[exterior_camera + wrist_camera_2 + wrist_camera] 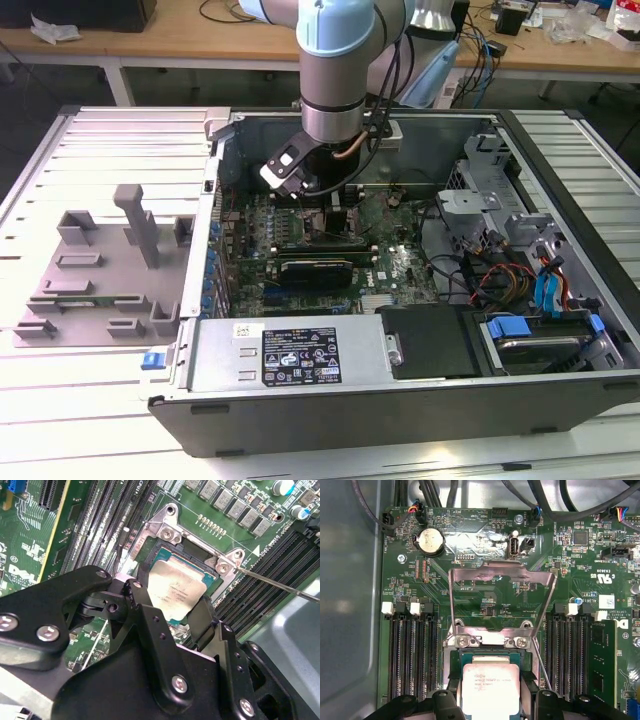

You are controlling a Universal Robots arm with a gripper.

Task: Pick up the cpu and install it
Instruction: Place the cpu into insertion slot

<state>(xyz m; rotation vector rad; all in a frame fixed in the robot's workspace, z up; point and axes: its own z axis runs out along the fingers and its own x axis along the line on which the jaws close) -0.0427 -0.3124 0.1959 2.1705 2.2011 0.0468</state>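
Inside the open computer case (330,390) on the slatted worktop (110,130), the hand (172,605) is down over the socket (454,666) on the green board (470,545). It is narrow, its two black fingers (145,615) pressed against opposite edges of the cpu (490,687). The cpu lies flat, silver top up, within the socket's outline; whether it is fully seated or hovering just above cannot be told. The hinged metal plate (502,575) is folded back away from the socket and the thin lever (280,585) juts out to one side, so nothing is locked down yet. The main risk, as I judge it, is a slight tilt or sideways offset: if one edge goes down first, or the chip is a little skewed to the frame, pressing on could bend the fine contacts beneath. Letting go unevenly could drag the chip off its seat, since the fingers sit close against the socket walls. The fingers could also catch the memory slots (412,655) just beside the socket, or knock the lever, if the arm shifts sideways.
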